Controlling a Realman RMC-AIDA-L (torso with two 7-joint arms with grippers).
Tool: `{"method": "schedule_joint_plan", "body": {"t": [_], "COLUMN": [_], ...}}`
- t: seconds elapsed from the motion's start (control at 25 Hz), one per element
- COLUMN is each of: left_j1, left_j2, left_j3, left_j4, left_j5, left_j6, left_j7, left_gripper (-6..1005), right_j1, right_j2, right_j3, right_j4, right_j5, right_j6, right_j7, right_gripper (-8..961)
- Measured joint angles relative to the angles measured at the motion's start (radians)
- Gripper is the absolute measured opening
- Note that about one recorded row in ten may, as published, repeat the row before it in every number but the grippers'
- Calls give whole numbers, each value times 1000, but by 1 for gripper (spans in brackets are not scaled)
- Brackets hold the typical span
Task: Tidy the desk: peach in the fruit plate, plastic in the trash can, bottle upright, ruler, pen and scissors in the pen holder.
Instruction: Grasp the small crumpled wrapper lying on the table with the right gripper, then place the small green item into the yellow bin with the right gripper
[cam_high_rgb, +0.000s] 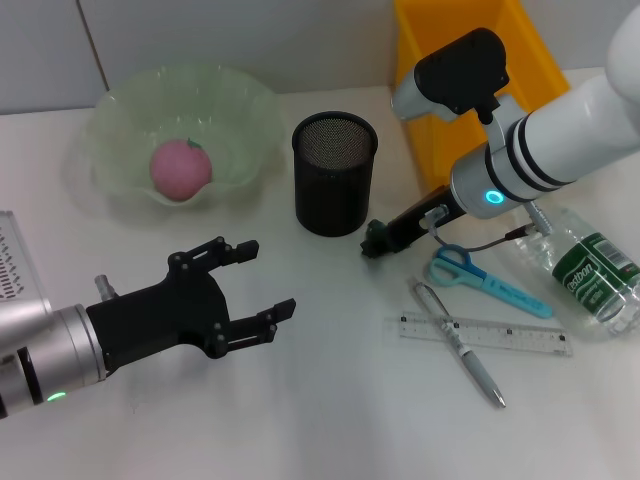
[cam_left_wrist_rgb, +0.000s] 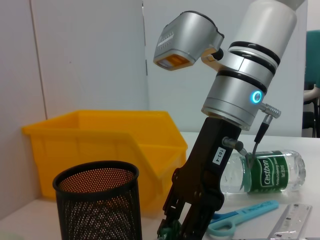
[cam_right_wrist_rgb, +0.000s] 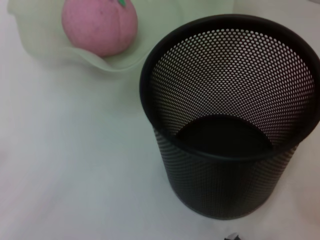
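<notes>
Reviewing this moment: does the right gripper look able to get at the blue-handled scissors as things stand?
Probably not yet: it has a dark green thing between its fingers. The right gripper hangs low beside the pen holder, and the scissors lie flat on the table close by on its own side, with nothing on top of them. The pen and ruler lie nearer the robot.

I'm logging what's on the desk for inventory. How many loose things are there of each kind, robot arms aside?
Fruit: 1, the peach
Containers: 3, the fruit plate, pen holder, yellow bin
Stationery: 3, the scissors, pen, ruler
Bottles: 1, the bottle, lying down
Other: 1, the dark green thing in the right gripper
Total: 9
</notes>
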Motion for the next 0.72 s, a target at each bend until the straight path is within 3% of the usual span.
{"method": "schedule_joint_plan", "body": {"t": [0.32, 0.72], "left_j1": [4, 2], "left_j2": [0, 0], "left_j3": [0, 0], "left_j4": [0, 0], "left_j5": [0, 0], "left_j6": [0, 0], "left_j7": [0, 0], "left_gripper": [816, 816], "right_j1": [-33, -150], "right_j2": [-1, -3], "right_j3": [11, 13], "right_j4": [-60, -270], "right_j5": [0, 0], "right_j6": [-39, -142], "right_j7": [7, 44], "right_gripper": [490, 399]}}
